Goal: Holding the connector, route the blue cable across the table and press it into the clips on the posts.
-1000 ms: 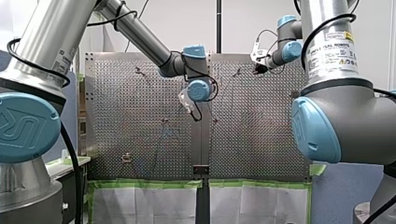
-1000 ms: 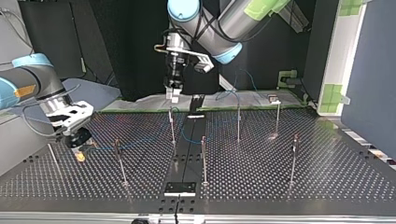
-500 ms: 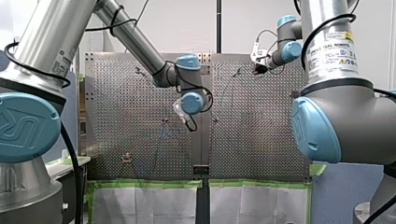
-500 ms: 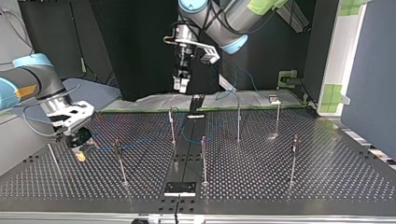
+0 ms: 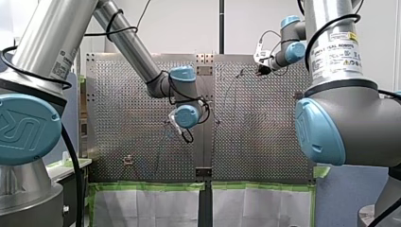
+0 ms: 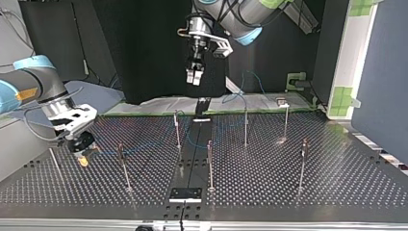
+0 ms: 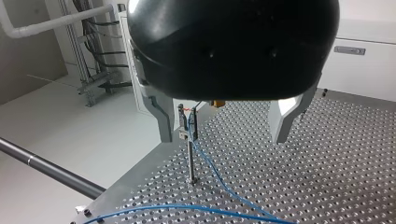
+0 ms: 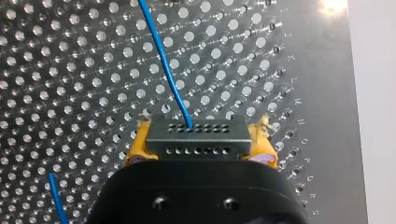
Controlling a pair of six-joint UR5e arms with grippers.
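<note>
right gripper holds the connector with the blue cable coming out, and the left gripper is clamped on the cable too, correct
Not quite. My right gripper does hold the connector with the blue cable coming out, but my left gripper is open and holds nothing: the left wrist view shows its fingers spread apart.

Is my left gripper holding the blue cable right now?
No, the left gripper is open and empty, while the blue cable runs below it toward the table.

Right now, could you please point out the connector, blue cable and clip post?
connector [image 8: 195,136], right wrist view, its grey face.
blue cable [image 8: 166,70], right wrist view, mid-run.
clip post [image 7: 190,161], left wrist view, its shaft.
</note>
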